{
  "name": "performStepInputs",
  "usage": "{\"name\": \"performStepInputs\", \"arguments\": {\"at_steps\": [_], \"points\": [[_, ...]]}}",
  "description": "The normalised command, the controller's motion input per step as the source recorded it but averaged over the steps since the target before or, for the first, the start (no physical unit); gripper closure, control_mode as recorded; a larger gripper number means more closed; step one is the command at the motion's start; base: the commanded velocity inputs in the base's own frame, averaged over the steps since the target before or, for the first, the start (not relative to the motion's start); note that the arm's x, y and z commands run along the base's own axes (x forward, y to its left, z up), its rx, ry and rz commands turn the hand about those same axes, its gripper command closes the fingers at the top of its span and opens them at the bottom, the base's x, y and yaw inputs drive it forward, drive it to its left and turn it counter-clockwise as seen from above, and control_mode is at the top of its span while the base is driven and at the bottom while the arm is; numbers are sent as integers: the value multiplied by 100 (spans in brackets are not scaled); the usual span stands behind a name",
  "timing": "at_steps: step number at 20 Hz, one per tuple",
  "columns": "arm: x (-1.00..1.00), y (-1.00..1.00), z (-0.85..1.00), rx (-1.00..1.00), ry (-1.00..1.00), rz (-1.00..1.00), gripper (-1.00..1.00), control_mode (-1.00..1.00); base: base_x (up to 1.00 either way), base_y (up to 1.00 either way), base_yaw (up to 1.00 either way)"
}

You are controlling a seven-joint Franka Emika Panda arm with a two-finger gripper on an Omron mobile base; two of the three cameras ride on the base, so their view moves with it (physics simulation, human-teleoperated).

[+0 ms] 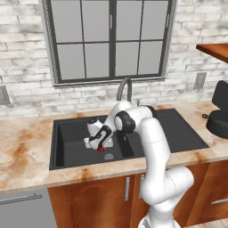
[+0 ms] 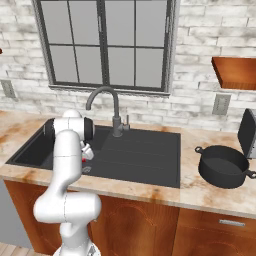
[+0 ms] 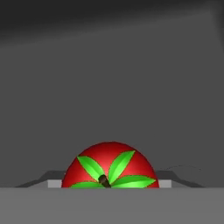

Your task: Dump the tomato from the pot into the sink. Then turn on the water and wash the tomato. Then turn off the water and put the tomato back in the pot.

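- Whitewashed brick wall (image 1: 26,67) all across the back, kinda weathered looking.
- Big dark-framed window (image 1: 109,40) with greyish panes, right in the middle of that wall.
- Speckled tan stone counter (image 1: 24,147) with rusty blotches.
- Reddish wood cabinets (image 2: 145,225) underneath, slim metal handles.
- Grey appliance front (image 1: 24,209) at the lower left, bar handle on it.
- 2 outlets on the wall, 1 left (image 1: 3,95), 1 right (image 1: 200,80).
- Wooden shelf (image 2: 235,72) up on the right.
- Soft, even light.
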Motion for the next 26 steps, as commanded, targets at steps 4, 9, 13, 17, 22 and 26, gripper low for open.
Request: {"name": "performStepInputs", "arguments": {"at_steps": [4, 9, 13, 17, 22, 26], "points": [[2, 0, -31, 0, 0, 0, -100, -100, 0, 0, 0], [3, -3, -22, 0, 0, 0, -100, -100, 0, 0, 0], [0, -10, -1, 0, 0, 0, -100, -100, 0, 0, 0], [0, 0, 4, 0, 4, 0, -100, -100, 0, 0, 0], [0, 0, 52, 0, 1, 0, -100, -100, 0, 0, 0], [-10, 0, 79, 0, -5, -1, -100, -100, 0, 0, 0]]}}
